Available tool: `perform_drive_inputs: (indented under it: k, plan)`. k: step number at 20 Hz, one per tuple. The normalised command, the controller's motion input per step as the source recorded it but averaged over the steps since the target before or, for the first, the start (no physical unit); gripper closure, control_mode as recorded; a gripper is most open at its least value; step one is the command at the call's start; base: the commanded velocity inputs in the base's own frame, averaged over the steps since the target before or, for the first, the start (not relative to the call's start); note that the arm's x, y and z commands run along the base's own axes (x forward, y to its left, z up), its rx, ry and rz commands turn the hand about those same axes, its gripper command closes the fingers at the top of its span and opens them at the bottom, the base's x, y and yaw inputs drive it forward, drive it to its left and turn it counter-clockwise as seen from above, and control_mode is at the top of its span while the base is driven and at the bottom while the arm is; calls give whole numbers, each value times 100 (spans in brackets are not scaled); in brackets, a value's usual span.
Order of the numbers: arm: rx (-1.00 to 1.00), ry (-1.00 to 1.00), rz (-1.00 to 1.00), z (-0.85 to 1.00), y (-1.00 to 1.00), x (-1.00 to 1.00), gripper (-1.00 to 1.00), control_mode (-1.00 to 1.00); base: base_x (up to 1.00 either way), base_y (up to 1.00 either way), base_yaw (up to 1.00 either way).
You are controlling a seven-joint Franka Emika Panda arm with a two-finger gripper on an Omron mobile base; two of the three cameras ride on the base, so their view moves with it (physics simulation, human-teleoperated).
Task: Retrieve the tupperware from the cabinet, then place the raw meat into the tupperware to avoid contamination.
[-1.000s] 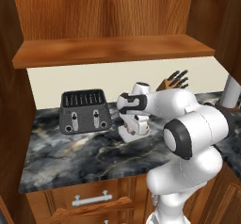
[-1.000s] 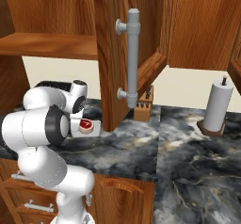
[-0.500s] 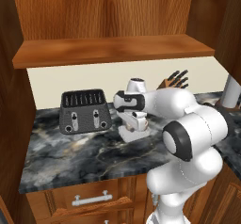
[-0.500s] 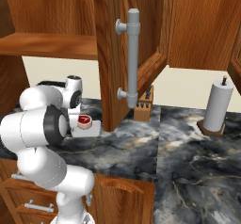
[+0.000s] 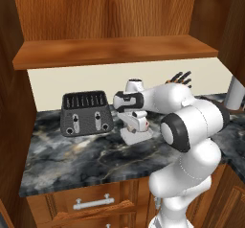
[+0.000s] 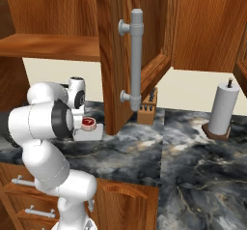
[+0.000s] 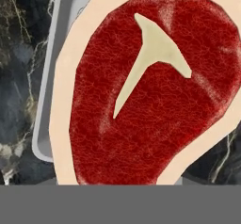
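Observation:
The raw meat, a red steak with a tan rim and a white T mark, sits close under the hand camera. It hangs just over the tupperware, a shallow grey container on the counter. My gripper points down over the tupperware and is shut on the raw meat; its fingertips are hidden. In the right base view the raw meat shows just above the tupperware. The cabinet stands open, its door swung out over the counter.
A dark toaster stands left of the tupperware. A knife block sits behind the open door's silver handle, which hangs close to the arm. A paper towel roll stands at the far right. Drawers lie below the counter edge.
The hand with the raw meat has shifted a little left and up over the tupperware, then held nearly still. The tupperware and toaster have stayed in place.

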Motion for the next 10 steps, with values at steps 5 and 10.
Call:
perform_drive_inputs:
  k: [5, 10]
  plan:
    - [0, 1, 2, -13, -12, 8, 100, -100, 0, 0, 0]
    - [0, 0, 1, -21, 5, 0, 100, -100, 0, 0, 0]
